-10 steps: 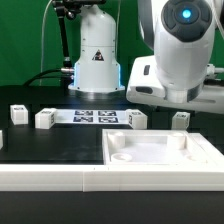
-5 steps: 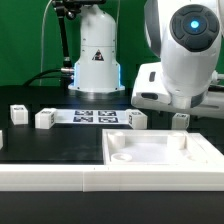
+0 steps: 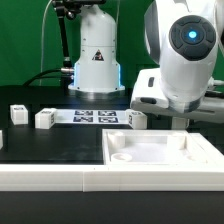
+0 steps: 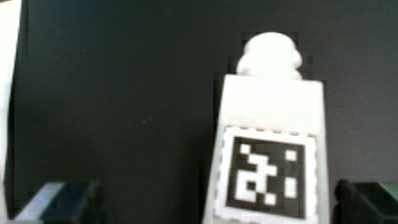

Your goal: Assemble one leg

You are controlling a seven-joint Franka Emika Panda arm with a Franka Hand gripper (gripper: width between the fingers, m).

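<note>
My gripper [image 4: 217, 203] is open, with one finger on each side of the leg [image 4: 276, 120], which rests on the black counter [image 4: 107, 90]. Though it sits nearer the right finger, closing should catch it squarely, I think.

Bright, even light throughout; the wrist view's leg [image 4: 276, 120] looks soft and overexposed

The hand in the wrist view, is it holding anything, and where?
Nothing is held. The hand is open: its fingers stand apart on both sides of the leg, not touching it.
</note>
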